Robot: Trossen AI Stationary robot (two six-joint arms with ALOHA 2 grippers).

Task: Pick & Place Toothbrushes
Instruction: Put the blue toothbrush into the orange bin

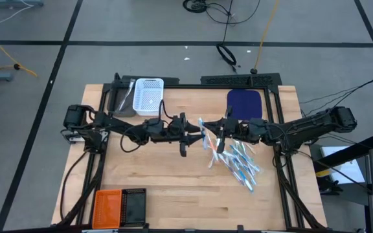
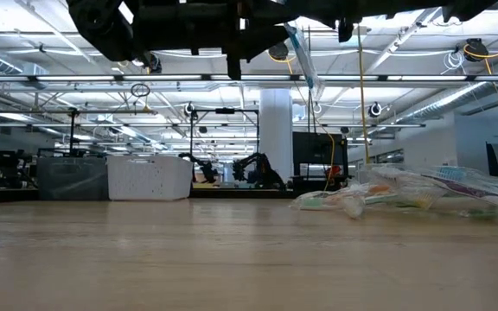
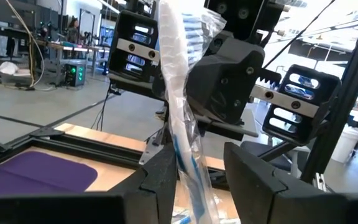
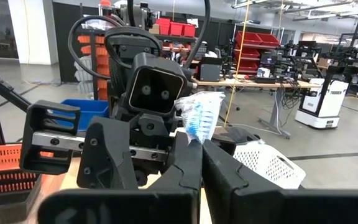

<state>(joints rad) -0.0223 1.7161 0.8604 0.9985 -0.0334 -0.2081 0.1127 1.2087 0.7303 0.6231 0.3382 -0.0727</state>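
from above, the left gripper (image 1: 193, 134) and right gripper (image 1: 217, 137) meet over the counter (image 1: 173, 188), apparently a handover beside the toothbrushes (image 1: 241, 163) heap; left wrist: half-open fingers (image 3: 163, 177) flank a wrapped toothbrush (image 3: 178, 124); right wrist: jaws clamped on its wrapper.

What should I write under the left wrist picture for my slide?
Both robot hands, left and right, meet at one wrapped toothbrush above the wooden table.
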